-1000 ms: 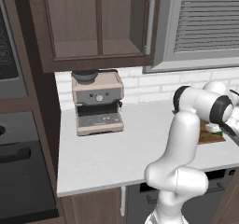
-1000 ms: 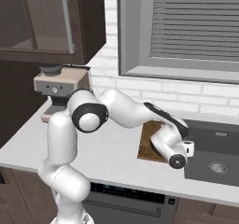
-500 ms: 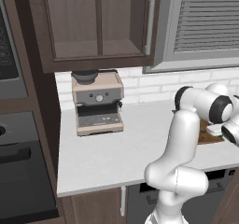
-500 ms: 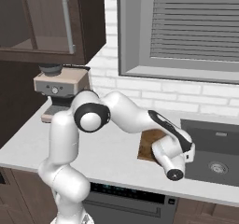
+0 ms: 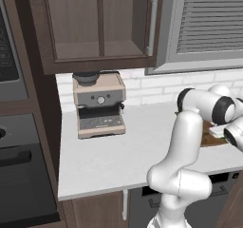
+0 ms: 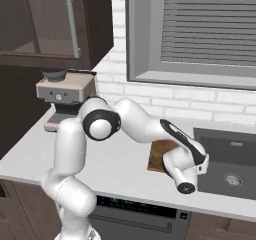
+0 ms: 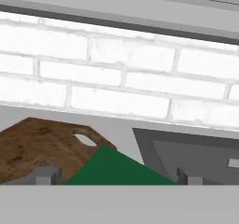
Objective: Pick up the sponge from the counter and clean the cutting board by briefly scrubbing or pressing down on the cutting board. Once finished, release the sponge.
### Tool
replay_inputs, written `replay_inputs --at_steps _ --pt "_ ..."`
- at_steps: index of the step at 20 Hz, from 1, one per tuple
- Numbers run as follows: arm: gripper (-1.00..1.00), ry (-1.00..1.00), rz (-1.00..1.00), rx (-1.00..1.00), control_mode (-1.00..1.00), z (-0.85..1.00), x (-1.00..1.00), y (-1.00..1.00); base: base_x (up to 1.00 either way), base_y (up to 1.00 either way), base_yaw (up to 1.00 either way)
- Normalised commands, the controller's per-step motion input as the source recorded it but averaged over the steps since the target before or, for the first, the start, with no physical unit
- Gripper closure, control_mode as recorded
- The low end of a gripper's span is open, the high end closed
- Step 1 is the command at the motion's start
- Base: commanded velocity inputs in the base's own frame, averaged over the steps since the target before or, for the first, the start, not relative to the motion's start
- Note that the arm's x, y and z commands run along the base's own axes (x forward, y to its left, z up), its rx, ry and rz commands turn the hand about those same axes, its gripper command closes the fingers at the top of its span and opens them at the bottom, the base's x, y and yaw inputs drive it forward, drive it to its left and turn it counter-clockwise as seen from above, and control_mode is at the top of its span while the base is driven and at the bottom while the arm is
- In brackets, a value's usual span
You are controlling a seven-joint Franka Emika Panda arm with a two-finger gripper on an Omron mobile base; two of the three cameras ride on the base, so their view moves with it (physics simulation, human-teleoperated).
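In the hand view the sponge [image 7: 121,169] shows its dark green top, lying flat between my two fingertips [image 7: 46,175] and at an angle to the board's edges. My gripper [image 7: 116,176] is open, one tip on each side of the sponge. The brown wooden cutting board [image 7: 42,143] lies just behind and left of the sponge, a small hole near its corner. I cannot tell whether the sponge rests on the board or beside it. In the right base view my hand [image 6: 182,171] hangs low over the front edge of the cutting board [image 6: 160,151], on the counter [image 6: 115,159].
A dark sink [image 7: 196,153] is sunk into the counter right of the board, also the sink [image 6: 232,164]. A beige coffee machine [image 5: 98,103] stands far left against the white brick wall [image 7: 121,97]. Cabinets and a shuttered window hang above.
My hand has sunk a little and tilted over the board's front edge, so the wrist now points towards the wall. The board and the base views have not shifted.
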Motion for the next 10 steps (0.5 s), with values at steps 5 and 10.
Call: replay_inputs --at_steps 5,10 --pt "1.0 -0.04 0.0 -0.01 -1.0 -0.94 0.72 0.75 0.0 0.0 0.0" --pt "1.0 0.0 0.0 0.0 -1.0 -0.84 0.64 0.93 0.0 0.0 0.0"
